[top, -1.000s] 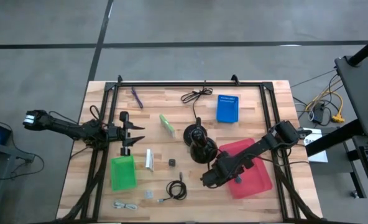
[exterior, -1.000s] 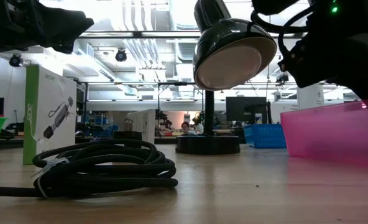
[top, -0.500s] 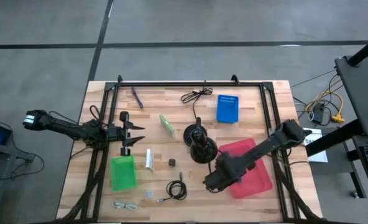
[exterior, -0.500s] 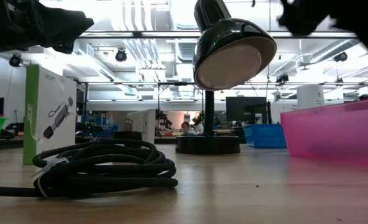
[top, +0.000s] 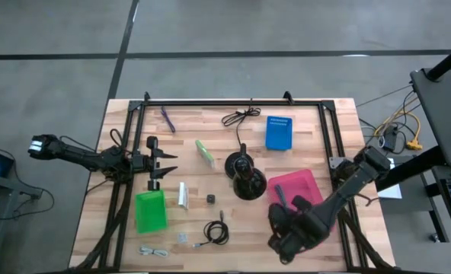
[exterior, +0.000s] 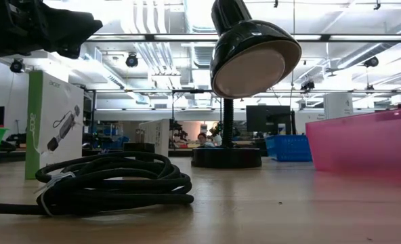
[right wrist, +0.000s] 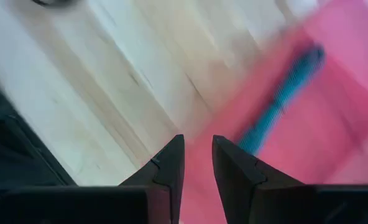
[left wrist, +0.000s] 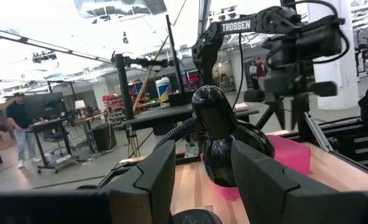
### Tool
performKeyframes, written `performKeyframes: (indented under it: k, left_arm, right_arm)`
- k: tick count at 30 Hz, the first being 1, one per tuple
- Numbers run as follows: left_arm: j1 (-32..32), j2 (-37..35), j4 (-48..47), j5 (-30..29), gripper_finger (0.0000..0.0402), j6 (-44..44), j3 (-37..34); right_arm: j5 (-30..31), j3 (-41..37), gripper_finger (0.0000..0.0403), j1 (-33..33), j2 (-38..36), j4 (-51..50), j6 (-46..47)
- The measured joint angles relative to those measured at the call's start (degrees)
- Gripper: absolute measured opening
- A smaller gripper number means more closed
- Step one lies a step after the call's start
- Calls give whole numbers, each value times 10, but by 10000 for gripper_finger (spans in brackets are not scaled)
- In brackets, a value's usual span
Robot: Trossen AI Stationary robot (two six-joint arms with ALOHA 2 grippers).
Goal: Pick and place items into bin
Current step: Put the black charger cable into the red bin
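Observation:
My right gripper (top: 280, 232) (right wrist: 198, 146) hangs high over the near left edge of the pink bin (top: 303, 187), pointing steeply down. Its fingers are a narrow gap apart with nothing between them. A teal bundled cord lies inside that bin. My left gripper (top: 168, 164) (left wrist: 202, 149) waits open at the table's left. On the wood lie a purple bundled cord, a green packet (top: 205, 151), a white packet (top: 183, 195), a tiny black cube (top: 210, 199), a coiled black cable (top: 216, 232) (exterior: 112, 183) and clear bits (top: 181, 237).
A black lamp (top: 244, 176) (exterior: 255, 57) stands mid-table, just left of the pink bin. A blue bin (top: 279, 132) sits at the far right, a green bin (top: 150, 211) at the near left. A loose black cord (top: 241, 116) lies by the far edge.
My right gripper has risen from low beside the lamp and swung toward the table's near right, over the pink bin's near edge, rolling as it went. It has gone up out of the low view.

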Motion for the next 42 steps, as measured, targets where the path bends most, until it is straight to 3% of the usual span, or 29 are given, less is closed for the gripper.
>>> performKeyframes:
  k: [9, 15, 20, 34, 42]
  left_arm:
    - [0, 0, 1, 0, 141, 0, 0]
    - [0, 0, 2, 1, 141, 0, 0]
    - [0, 0, 2, 2, 141, 0, 0]
    - [0, 0, 1, 2, 141, 0, 0]
    - [0, 0, 0, 2, 141, 0, 0]
  right_arm:
    - [133, -2, 68, 16, 1, 138, -142]
    - [250, -14, 77, 15, 1, 276, -309]
    - [251, -17, 91, 15, 2, 338, -443]
    - [245, -17, 100, 14, 2, 338, -444]
    - [188, -20, 111, 11, 6, 352, -515]
